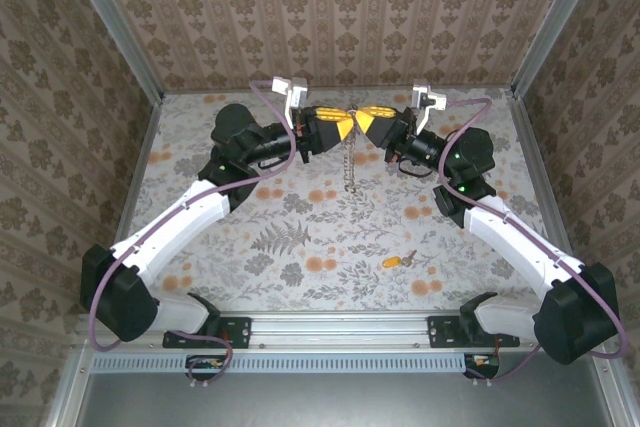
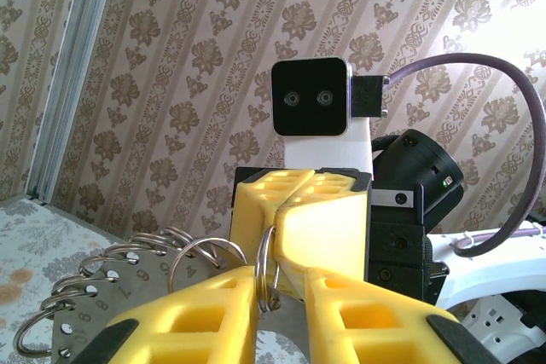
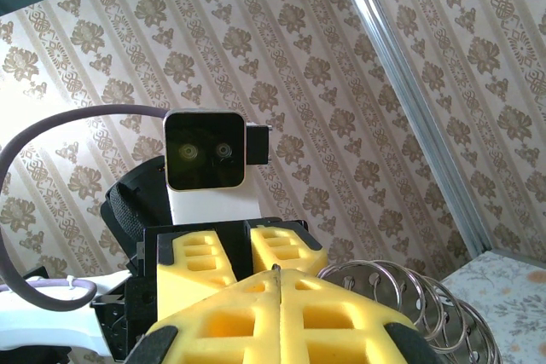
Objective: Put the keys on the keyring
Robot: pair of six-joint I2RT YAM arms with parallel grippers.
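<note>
You are at the holding-and-opening step, and no key is on the keyring (image 1: 350, 162) yet. Both arms meet high over the far middle of the desk (image 1: 300, 237), and the chain hangs straight down from the point where their tips come together. The key (image 1: 393, 261), with its orange-yellow head, lies flat on the desk well apart from them, nearer the right arm's base and untouched.

I judge that the next move needs one claw to keep the ring steady while the other comes away, drops to the key and takes it by the head. The blade then has to be worked into the ring. Both parts are small and thin, so the ring may swing or slip when one arm lets go.

In the left wrist view, the left claw (image 2: 283, 287) has its fingers spread a little. The keyring's top loop (image 2: 268, 272) stands edge-on in the gap between them. It touches one finger, and there is daylight beside the other, so this claw is around the loop rather than clamped on it. More metal loops trail off below it.

In its own view, the right claw (image 3: 280, 283) is pressed together with no gap along the seam. Its tips meet the top of that loop and appear to pinch it.
</note>
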